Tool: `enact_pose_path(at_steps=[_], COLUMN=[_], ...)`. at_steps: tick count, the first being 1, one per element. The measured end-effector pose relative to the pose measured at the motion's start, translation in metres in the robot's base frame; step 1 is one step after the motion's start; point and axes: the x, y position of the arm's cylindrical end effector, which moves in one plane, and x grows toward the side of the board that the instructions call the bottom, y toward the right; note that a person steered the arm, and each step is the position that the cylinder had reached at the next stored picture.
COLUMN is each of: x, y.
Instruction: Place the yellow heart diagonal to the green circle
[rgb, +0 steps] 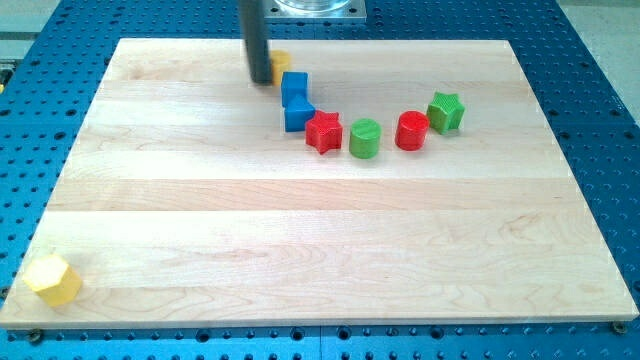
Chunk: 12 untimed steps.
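Dark rod (256, 40) descended from the view's top edge, ending in my tip (261, 81) on the wooden board (300, 240), well to the upper left of the green circle (365, 138). No jaws to open or shut: a plain straight rod, carried nothing. Pressed close against the left side of a small yellow block (281, 62); actual contact could not be told, the rod having covered that side.

Yellow block seen only as a sliver of bright yellow on the rod's right, far to the upper left of the green circle and near the board's top edge. Outline mostly hidden; heart shape not confirmed.

Upper blue block (294, 86) lay just below and right of my tip, closer to the green circle. Lower blue block (299, 113) sat touching it from below, nearer again. Red star (324, 131) stood just left of the green circle, beside the lower blue block. Red block (411, 130), rounded, stood just right of the green circle. Green star (446, 111) sat further right and slightly higher, next to the red block. Yellow hexagon (52, 278) rested far to the lower left of the green circle, at the board's corner. Blue perforated table (600, 60) surrounded the board.
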Motion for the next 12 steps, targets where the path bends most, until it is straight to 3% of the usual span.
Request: enact_pose_path(at_steps=[2, 4, 6, 7, 8, 9, 11, 12], x=[-0.028, -0.029, -0.017, 0.012, 0.012, 0.002, -0.012, -0.024], y=[-0.003, 0.094, 0.066, 0.080, 0.128, 0.090, 0.158, 0.072])
